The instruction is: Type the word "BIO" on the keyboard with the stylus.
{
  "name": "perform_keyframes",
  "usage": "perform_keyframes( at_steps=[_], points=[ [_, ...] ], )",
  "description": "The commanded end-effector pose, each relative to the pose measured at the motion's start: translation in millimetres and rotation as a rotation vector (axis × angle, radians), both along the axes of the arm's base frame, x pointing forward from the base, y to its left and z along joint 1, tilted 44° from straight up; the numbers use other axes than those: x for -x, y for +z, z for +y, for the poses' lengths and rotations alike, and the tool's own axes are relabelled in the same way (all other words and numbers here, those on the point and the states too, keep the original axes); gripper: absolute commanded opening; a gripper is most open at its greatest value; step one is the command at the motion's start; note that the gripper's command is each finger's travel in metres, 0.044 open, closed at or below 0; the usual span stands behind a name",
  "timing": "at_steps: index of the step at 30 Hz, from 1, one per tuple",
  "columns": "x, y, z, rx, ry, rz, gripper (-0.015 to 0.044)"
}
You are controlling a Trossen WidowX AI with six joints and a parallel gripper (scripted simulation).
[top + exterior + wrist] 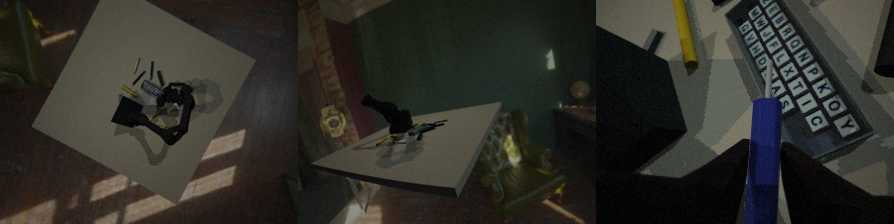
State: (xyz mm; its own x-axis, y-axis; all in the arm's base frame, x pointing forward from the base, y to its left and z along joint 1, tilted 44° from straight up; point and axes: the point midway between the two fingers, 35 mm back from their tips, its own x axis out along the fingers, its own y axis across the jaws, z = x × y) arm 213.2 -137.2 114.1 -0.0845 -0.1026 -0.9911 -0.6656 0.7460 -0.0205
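Observation:
My gripper (pixel 765 147) (pixel 163 98) is shut on a blue stylus (pixel 764 145) with a thin white tip (pixel 768 80). In the wrist view the tip hangs over the lower key row of the small grey keyboard (pixel 803 75) (pixel 151 87) (pixel 415 131), near its near edge; I cannot tell whether it touches a key. The keys are white with dark letters in a scrambled order. The arm (pixel 173 123) (pixel 388 112) bends over the desk (pixel 108 152) (pixel 443 159) from its dark base (pixel 124 112).
Several other pens lie around the keyboard: a yellow one (pixel 684 32) (pixel 129 91), a blue-tipped one (pixel 139 77), a yellow-and-white one (pixel 137 64), dark ones (pixel 151 69) (pixel 160 77). A small grey block (pixel 652 39) lies by the base. A green armchair (pixel 518 162) stands beside the desk.

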Motion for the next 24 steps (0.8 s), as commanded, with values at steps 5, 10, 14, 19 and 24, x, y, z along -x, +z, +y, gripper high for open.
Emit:
perform_keyframes(
  at_steps=[5, 10, 14, 19, 24],
  points=[
    [-13, -5, 11, -0.032, -0.243, -0.003, 0.0],
    [-21, -8, 18, -0.047, -0.394, 0.003, 0.0],
    [-26, -10, 24, -0.053, -0.518, 0.014, 0.0],
    [-33, -13, 30, -0.056, -0.673, 0.031, 0.0],
    [-39, -17, 37, -0.052, -0.826, 0.051, 0.0]
  ],
)
